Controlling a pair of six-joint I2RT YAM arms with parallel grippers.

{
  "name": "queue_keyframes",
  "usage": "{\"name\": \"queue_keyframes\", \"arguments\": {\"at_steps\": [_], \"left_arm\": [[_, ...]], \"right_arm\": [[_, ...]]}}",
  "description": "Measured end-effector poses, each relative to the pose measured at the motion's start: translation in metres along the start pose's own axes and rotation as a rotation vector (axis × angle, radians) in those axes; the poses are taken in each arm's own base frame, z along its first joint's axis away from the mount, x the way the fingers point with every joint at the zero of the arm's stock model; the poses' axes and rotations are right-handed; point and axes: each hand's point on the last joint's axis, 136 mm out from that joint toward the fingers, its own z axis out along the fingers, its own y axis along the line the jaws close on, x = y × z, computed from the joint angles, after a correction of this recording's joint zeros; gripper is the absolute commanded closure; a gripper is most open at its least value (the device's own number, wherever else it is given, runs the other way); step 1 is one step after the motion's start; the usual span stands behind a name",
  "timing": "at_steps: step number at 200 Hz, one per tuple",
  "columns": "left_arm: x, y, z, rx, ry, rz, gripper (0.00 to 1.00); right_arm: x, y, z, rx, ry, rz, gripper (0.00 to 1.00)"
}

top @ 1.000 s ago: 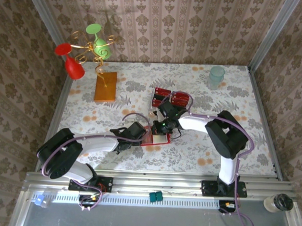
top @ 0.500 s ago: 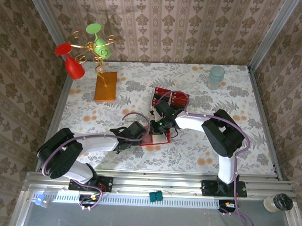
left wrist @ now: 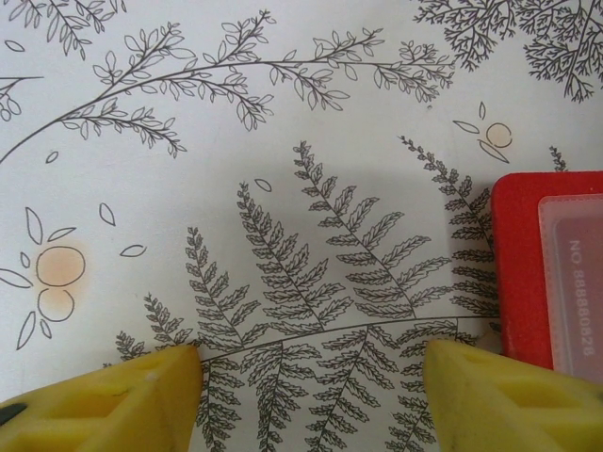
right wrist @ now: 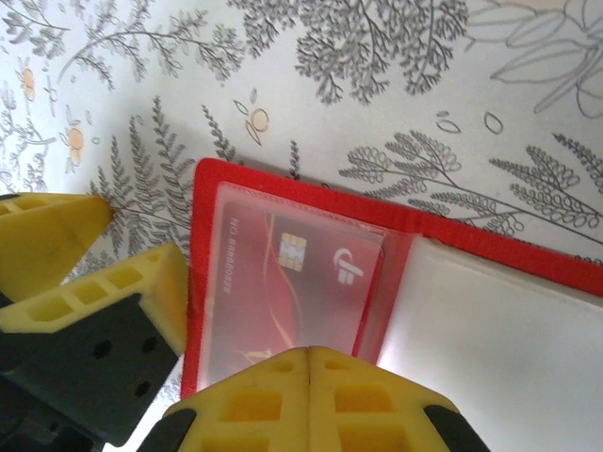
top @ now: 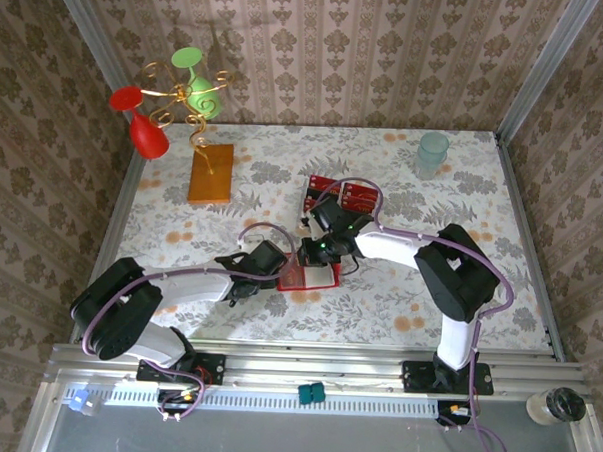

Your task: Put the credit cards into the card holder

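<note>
The card holder (right wrist: 490, 247) lies open on the table, a red case with clear pockets (top: 297, 280). One red credit card (right wrist: 292, 273) with a gold chip sits inside its left pocket. My right gripper (right wrist: 309, 395) is shut, fingertips together just over the near edge of that pocket (top: 315, 251). My left gripper (left wrist: 311, 395) is open and low on the table at the holder's left edge (left wrist: 516, 264), its right finger (left wrist: 509, 395) right beside the red rim. More credit cards (top: 341, 195) sit in a tray just behind the holder.
An orange-brown slab (top: 211, 172) at the back left carries a gold wire stand with a red glass (top: 146, 129) and a green glass (top: 199, 93). A pale cup (top: 433, 152) stands at the back right. Patterned walls close in the table.
My right gripper has risen slightly over the holder, staying shut, and its elbow has swung. The left arm has barely moved.
</note>
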Motion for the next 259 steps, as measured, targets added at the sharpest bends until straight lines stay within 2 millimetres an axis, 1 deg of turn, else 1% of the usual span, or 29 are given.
{"name": "queue_keyframes", "arguments": {"at_steps": [19,41,78,139,155,170,179,185,195,205,228,244,259], "left_arm": [[0.0,0.0,0.0,0.0,0.0,0.0,0.35],[0.0,0.0,0.0,0.0,0.0,0.003,0.35],[0.0,0.0,0.0,0.0,0.0,0.007,0.35],[0.0,0.0,-0.001,-0.002,0.003,0.019,0.35],[-0.001,0.004,-0.003,-0.014,0.009,0.027,0.35],[-0.007,0.005,-0.01,-0.011,0.001,0.027,0.35],[-0.014,0.004,-0.016,-0.001,-0.012,0.02,0.35],[-0.019,0.002,-0.02,0.009,-0.023,0.015,0.35],[-0.029,-0.003,-0.029,0.03,-0.044,0.006,0.35],[-0.039,-0.009,-0.038,0.056,-0.07,-0.005,0.35],[-0.059,-0.025,-0.053,0.108,-0.106,-0.021,0.35],[-0.069,-0.036,-0.061,0.142,-0.121,-0.027,0.35],[-0.072,-0.048,-0.066,0.174,-0.124,-0.021,0.35]], "right_arm": [[0.006,-0.004,0.003,0.008,0.014,0.006,1.0],[0.008,-0.006,0.005,0.012,0.022,0.01,1.0],[0.016,-0.008,0.016,0.02,0.049,0.01,1.0],[0.015,-0.006,0.018,0.018,0.05,0.016,1.0],[0.015,-0.005,0.016,0.018,0.049,0.016,1.0],[0.012,-0.005,0.011,0.018,0.042,0.02,1.0],[0.009,-0.004,0.005,0.015,0.032,0.021,1.0],[0.007,-0.003,-0.001,0.013,0.022,0.023,0.98],[0.0,-0.002,-0.01,0.007,0.0,0.026,0.91],[-0.008,-0.004,-0.021,0.005,-0.027,0.028,0.89],[-0.025,-0.016,-0.041,0.016,-0.081,0.045,0.89],[-0.031,-0.027,-0.047,0.028,-0.097,0.06,0.88],[-0.033,-0.039,-0.05,0.049,-0.098,0.077,0.87]]}}
